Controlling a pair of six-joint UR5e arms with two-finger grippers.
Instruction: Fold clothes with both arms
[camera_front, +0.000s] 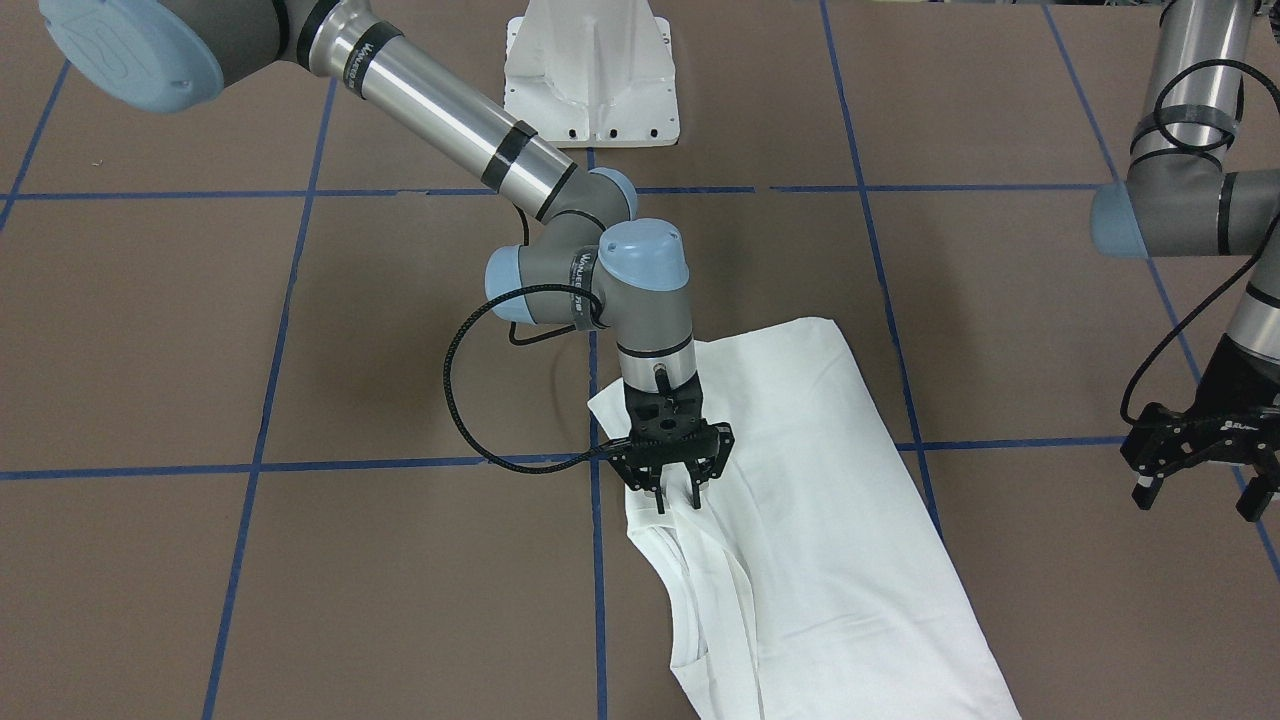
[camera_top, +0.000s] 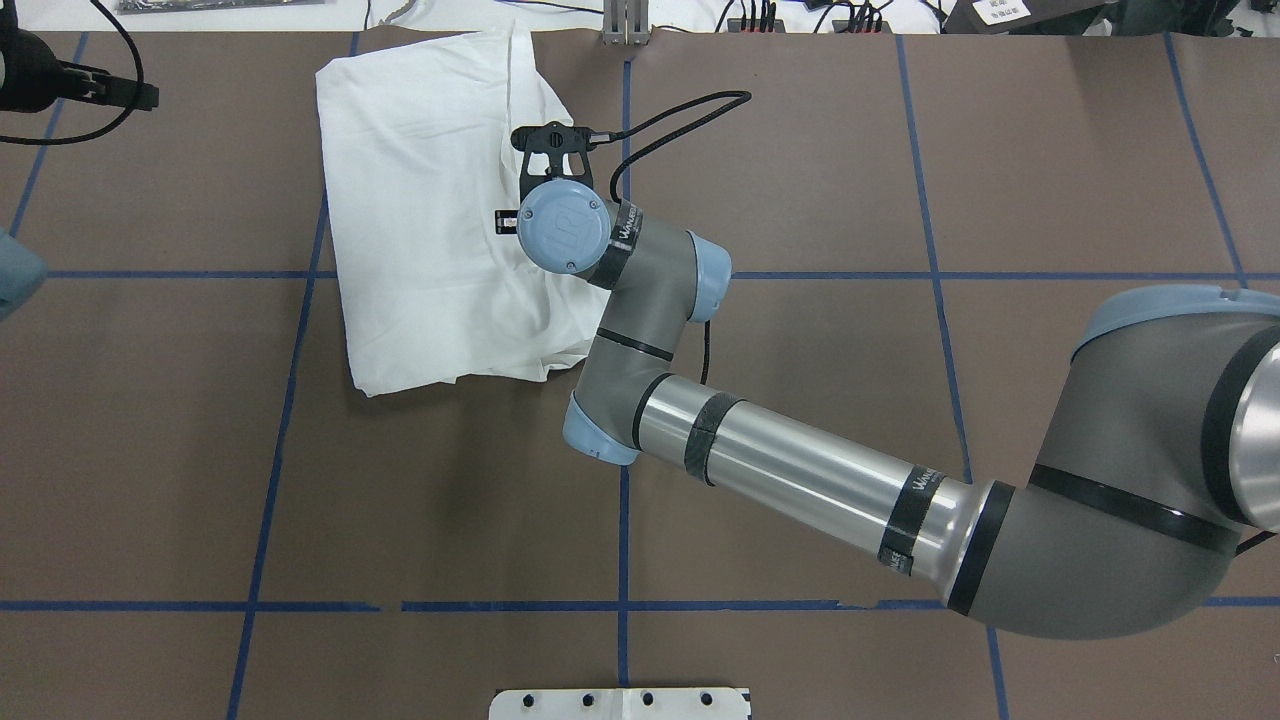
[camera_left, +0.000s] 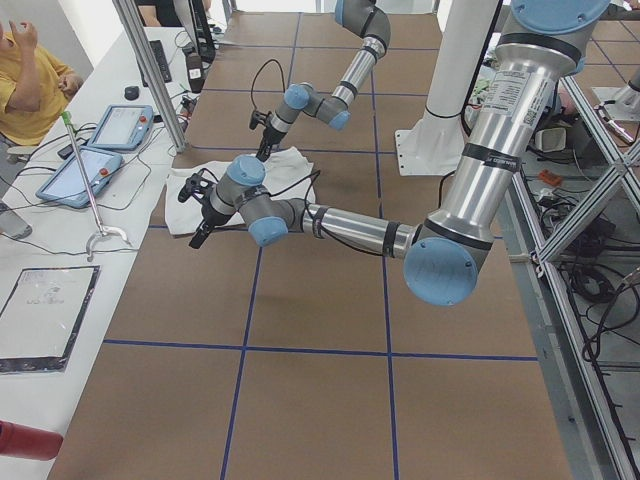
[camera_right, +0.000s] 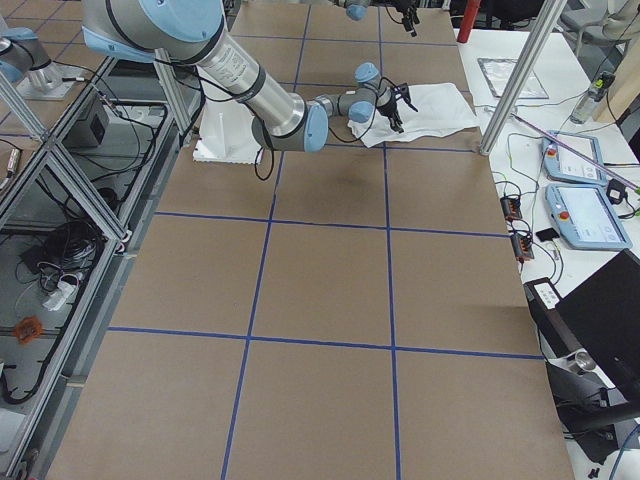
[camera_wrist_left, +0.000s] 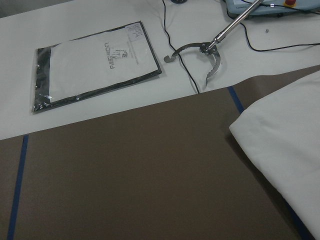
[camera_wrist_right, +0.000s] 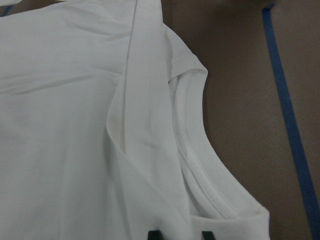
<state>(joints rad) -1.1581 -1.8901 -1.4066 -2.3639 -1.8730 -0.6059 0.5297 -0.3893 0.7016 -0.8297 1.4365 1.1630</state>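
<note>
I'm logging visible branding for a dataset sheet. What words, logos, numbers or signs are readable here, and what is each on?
"UR": logo on the round light blue joint cap of the right arm's wrist.
Black strap beside it: white lettering, too blurred to read.
Bagged white sheet: "FASHION"; other print too small to read.
White folded shirt: no print shows.

Overhead shot's no help for the right gripper (camera_front: 678, 497), it's tucked under its own wrist. The wrist cam only catches two fingertips (camera_wrist_right: 155, 235) poking in at the bottom edge, so can't tell if they're actually pinching the T-shirt (camera_front: 800, 480). The shirt runs off the bottom of the front view, and the left gripper (camera_front: 1197, 503) is clipped at the right.
</note>
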